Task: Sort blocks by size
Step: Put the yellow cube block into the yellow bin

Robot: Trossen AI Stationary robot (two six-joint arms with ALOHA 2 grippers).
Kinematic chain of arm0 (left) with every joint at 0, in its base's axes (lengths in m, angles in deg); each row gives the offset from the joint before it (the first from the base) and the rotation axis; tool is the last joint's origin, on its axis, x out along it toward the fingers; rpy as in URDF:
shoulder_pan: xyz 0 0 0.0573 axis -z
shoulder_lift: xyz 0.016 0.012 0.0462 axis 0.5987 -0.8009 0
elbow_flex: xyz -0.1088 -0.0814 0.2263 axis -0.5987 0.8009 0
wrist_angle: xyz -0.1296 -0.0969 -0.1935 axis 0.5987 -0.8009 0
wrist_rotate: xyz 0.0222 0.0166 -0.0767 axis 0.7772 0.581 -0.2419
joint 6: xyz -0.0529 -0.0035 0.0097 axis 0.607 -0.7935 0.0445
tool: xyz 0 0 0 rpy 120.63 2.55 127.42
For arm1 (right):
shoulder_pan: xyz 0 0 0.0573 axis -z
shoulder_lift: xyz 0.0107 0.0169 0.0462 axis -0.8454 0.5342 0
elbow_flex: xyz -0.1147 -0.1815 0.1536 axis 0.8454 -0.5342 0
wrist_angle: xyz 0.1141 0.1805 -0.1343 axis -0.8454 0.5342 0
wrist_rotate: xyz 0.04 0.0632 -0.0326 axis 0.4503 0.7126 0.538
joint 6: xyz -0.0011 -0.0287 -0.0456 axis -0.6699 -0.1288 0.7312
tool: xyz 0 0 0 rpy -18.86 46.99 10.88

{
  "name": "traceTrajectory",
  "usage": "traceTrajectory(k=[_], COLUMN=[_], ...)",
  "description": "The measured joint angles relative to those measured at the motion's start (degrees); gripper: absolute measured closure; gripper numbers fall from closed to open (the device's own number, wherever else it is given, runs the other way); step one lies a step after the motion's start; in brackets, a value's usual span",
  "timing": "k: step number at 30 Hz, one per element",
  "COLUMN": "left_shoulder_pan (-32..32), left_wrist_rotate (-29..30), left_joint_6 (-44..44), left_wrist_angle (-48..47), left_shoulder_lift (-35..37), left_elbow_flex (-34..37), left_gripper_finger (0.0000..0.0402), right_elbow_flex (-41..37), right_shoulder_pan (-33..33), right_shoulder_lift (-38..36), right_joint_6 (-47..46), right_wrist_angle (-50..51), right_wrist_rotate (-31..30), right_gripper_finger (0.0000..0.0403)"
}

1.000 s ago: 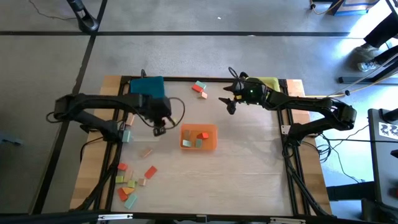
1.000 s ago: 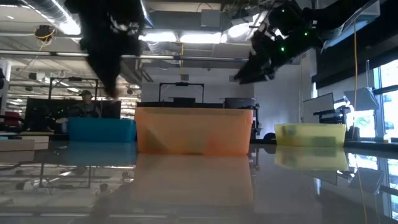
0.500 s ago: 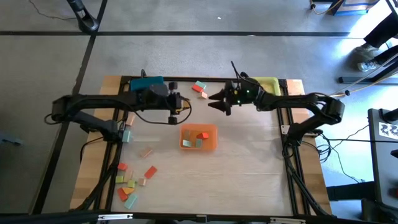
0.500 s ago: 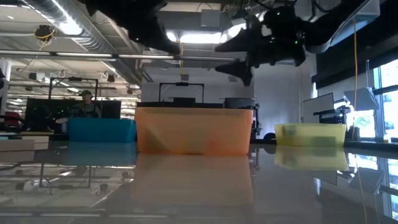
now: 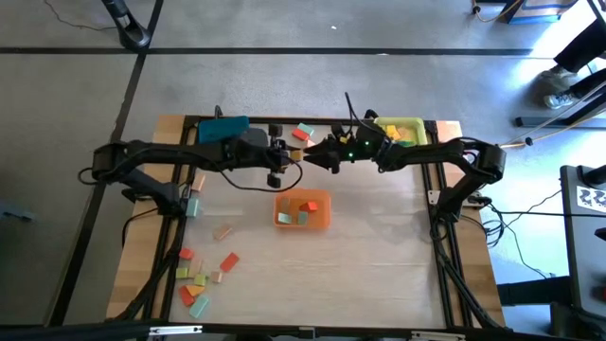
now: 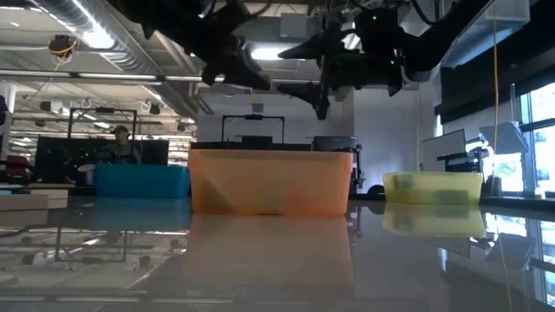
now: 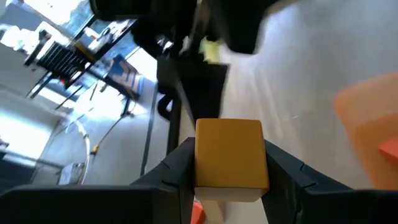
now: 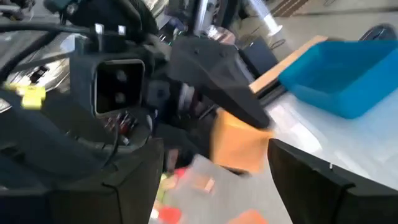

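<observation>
My left gripper (image 7: 231, 180) clamps a mustard-yellow wooden cube (image 7: 231, 154), offered in mid-air to my right gripper (image 8: 211, 180), whose fingers stand spread around it, apparently not yet touching. A few blocks lie in the orange tray (image 5: 323, 218); many loose blocks (image 5: 201, 277) remain unsorted.

- A grey concrete floor (image 5: 312, 76) is crossed by dark lines around the wooden table (image 5: 379, 246).
- Ducts (image 6: 95, 26) and a bright ceiling light (image 6: 277, 52) are seen overhead.
- Monitors (image 6: 251, 143) are ranged behind; daylight is admitted by a window (image 6: 533, 130).
</observation>
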Motion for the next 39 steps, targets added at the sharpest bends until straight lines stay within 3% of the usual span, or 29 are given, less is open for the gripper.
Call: traceTrajectory(k=[5, 21, 26, 33, 39], left_shoulder_pan=[0.25, 3.04, 3.17, 3.13, 3.07], left_wrist_rotate=[1.11, 0.93, 1.07, 1.17, 1.06], left_joint_6=[0.33, -2.61, -1.58, -2.11, -3.27], left_wrist_angle=[3.40, 4.19, 4.58, 5.44, 5.70], left_shoulder_lift=[-1.04, -1.33, -1.33, -1.39, -1.41], left_elbow_flex=[0.00, 0.02, 0.02, 0.04, 0.04], left_gripper_finger=[0.0281, 0.0281, 0.0281, 0.0281, 0.0256], right_elbow_flex=[1.45, 2.98, 3.03, 3.11, 3.11], right_shoulder_pan=[-1.66, -2.34, -2.43, -3.14, -3.05], right_shoulder_lift=[1.94, 3.92, 3.92, 3.81, 3.81], right_joint_6=[1.36, 3.42, 3.15, 4.53, 7.09], right_wrist_angle=[4.53, -1.03, -1.22, -1.44, -1.50], right_wrist_rotate=[-8.81, -9.78, -9.01, -8.92, -8.90], right_gripper_finger=[0.0118, 0.0122, 0.0164, 0.0263, 0.0268])
